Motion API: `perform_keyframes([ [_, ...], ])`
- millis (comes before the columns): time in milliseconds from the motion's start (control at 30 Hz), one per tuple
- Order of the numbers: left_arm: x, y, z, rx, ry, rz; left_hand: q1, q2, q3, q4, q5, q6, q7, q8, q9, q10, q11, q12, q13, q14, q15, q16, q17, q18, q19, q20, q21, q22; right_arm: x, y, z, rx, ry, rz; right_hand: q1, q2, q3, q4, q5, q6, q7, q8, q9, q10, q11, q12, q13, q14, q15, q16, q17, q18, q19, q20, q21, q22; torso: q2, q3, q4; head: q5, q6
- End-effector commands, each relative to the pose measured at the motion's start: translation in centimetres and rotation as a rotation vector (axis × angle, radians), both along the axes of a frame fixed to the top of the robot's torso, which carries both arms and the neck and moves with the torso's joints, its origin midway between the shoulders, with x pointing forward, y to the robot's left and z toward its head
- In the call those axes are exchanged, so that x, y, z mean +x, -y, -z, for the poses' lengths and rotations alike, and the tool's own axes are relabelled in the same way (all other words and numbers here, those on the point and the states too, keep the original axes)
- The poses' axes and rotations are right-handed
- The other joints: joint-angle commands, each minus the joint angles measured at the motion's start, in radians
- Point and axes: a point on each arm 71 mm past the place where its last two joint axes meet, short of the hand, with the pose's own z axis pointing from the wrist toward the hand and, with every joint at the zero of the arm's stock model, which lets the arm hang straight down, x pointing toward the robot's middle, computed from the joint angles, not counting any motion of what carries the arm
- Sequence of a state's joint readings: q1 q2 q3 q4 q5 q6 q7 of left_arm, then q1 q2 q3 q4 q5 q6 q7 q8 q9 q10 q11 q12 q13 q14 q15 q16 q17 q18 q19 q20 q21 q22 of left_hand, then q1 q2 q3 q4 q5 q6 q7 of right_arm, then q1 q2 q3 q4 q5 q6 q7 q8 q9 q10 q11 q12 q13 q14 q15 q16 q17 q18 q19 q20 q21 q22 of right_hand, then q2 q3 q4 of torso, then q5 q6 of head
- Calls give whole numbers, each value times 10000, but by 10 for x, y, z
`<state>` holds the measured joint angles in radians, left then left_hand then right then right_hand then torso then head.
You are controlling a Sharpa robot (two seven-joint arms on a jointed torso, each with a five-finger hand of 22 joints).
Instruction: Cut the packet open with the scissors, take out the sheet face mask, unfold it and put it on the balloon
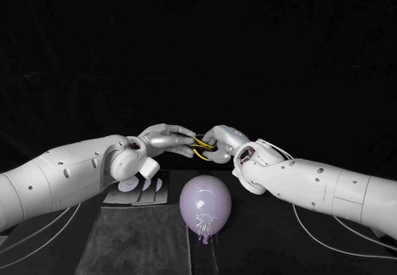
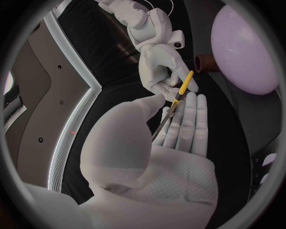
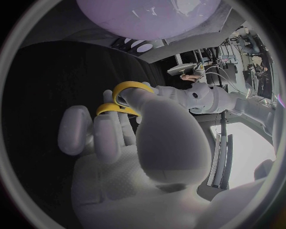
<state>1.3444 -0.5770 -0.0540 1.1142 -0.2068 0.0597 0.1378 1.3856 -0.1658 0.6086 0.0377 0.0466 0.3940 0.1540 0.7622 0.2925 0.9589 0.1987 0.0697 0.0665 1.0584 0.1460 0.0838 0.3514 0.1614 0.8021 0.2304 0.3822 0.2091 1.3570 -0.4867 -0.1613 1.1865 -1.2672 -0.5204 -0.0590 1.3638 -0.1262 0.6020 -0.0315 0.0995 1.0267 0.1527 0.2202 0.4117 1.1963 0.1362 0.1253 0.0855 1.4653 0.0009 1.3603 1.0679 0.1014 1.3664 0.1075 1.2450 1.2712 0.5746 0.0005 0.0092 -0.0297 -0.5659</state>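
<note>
Looking down from the head, you see the left hand (image 1: 168,138) and right hand (image 1: 223,143) meeting on the scissors (image 1: 201,147), above the balloon (image 1: 205,204). Left wrist: thumb pins the blades against straight fingers (image 2: 189,119). Right wrist: that hand's fingers hook through the yellow loops.

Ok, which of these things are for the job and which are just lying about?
For the job: scissors, balloon, and probably the grey packets.
Lying about: dark mat, brown cylinder.
</note>
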Motion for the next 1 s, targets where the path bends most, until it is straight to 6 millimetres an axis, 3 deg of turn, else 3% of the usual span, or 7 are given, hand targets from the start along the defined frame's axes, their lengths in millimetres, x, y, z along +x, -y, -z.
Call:
perform_keyframes([
  [33, 1, -2, -1, 553, 370, -99, -32, -141, -233, 72, 17, -66, 905, -82, -62, -158, 23, 55, 2, -104, 25, -30, 53, -51, 9, 99, -134, -106, 1, 4, -3, 258, 206, 410, 24, 222, 87, -6, 82, -106, 2, -32, 41, 674, -611, -85, -9, 117, -50, 43, 0, -159, -38, -69, 46, 18, 1, -3, 4, -2, 6],
  [300, 2, -4, 0, 1171, 629, -158, -110, -246, -748, 254, 17, -79, 772, -128, -208, -605, 106, 117, 10, -250, 89, 49, 179, 133, 94, 308, -457, -358, 1, 5, -3, 279, 162, 386, -482, -139, 1, 114, 506, -504, 122, -219, 103, 392, -475, -447, -107, 121, 54, 60, 16, -163, -86, -1, 9, 31, 2, -4, 0, -11, 2],
  [600, 3, -11, 1, 1425, 721, -196, -170, -344, -1353, 488, 19, -93, 692, -186, -367, -937, 201, 297, 22, -638, 202, 15, 260, 197, 75, 485, -852, -646, 3, 11, -3, 200, 179, 556, -206, 595, 507, 4, -275, -103, -80, 104, 463, 1023, -658, -364, -10, 136, -92, 98, 67, -169, -21, -74, 112, 177, 0, 1, 1, 6, -2],
  [667, 3, -16, 1, 1418, 739, -245, -274, -433, -1962, 700, 3, -354, 503, -359, -491, -1308, 347, 251, -4, -1169, 366, -145, 184, 146, -138, 561, -1147, -826, 3, 13, -2, -37, 128, 492, -154, 656, 639, -82, -396, -38, -118, 177, 543, 1178, -710, -334, 14, 130, -126, 88, 45, -169, -22, -111, 114, 191, 2, 0, -5, 10, -7],
  [800, 7, -35, 2, 1438, 656, -385, 121, -197, -3212, 992, 19, -524, 427, -509, -656, -1633, 439, 373, 9, -1603, 473, -126, 102, 111, -199, 590, -1490, -1071, 4, 19, -2, -689, 183, 297, -197, 636, 743, -146, -426, 4, -145, 243, 637, 1285, -741, -349, 25, 140, -153, 103, 85, -183, 3, -145, 160, 247, -1, 8, -8, 9, -22],
  [833, 8, -45, 3, 1492, 531, -374, 601, 46, -4227, 1291, 5, -724, 504, -590, -769, -1699, 448, 560, 14, -1770, 503, -64, 36, 67, -190, 615, -1705, -1235, 4, 23, -2, -946, 243, 228, -214, 622, 766, -164, -430, 14, -153, 260, 663, 1310, -749, -356, 28, 143, -160, 108, 97, -187, 10, -152, 173, 264, -1, 11, -8, -2, -28],
  [1000, 12, -85, 5, 1752, -35, -353, 975, 227, -5044, 1737, 16, -622, 1284, -509, -840, -1483, 375, 871, 27, -1881, 471, 14, -37, 17, -209, 602, -1942, -1393, 7, 34, -5, -2186, 357, -41, -245, 603, 788, -178, -443, 29, -166, 284, 697, 1337, -758, -368, 29, 154, -168, 130, 149, -200, 38, -161, 219, 311, -1, 4, -3, -26, -54],
])
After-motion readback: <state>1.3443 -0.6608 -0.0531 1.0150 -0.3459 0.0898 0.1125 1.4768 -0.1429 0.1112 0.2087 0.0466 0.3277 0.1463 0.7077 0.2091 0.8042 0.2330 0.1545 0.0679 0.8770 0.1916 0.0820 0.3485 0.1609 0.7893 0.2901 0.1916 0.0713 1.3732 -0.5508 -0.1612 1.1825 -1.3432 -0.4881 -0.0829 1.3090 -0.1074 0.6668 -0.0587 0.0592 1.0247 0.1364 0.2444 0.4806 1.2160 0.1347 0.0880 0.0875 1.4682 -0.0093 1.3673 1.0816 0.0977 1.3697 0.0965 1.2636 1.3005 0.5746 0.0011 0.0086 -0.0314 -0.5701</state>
